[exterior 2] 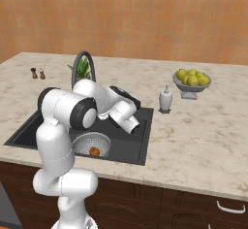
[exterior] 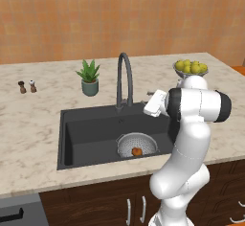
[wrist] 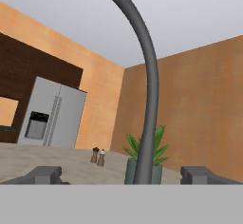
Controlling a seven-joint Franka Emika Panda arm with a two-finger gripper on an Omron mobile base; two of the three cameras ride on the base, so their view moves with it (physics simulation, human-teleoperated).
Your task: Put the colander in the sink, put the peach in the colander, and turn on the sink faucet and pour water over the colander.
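One colander (exterior: 137, 145) sat on the floor of the sink (exterior: 86, 129), toward its right front part, with the peach (exterior: 137, 151) resting inside it. Behind the basin, the sink faucet (exterior: 125, 79) stood upright at the back rim, its arched spout curving forward. The pincer (wrist: 121, 174) was spread wide with nothing held; in the hand view its two fingertips (wrist: 45, 174) stood well apart on either side of the faucet's stem, not touching it. The hand sat above the right rear part of the sink, just beside the faucet. On the marble surface (exterior: 33, 124), a potted plant (exterior: 89, 78) stood left of the faucet, two small shakers (exterior: 27, 86) farther left, a soap dispenser (exterior 2: 165, 100) right of the sink, and a fruit bowl (exterior 2: 193, 81) beyond it.
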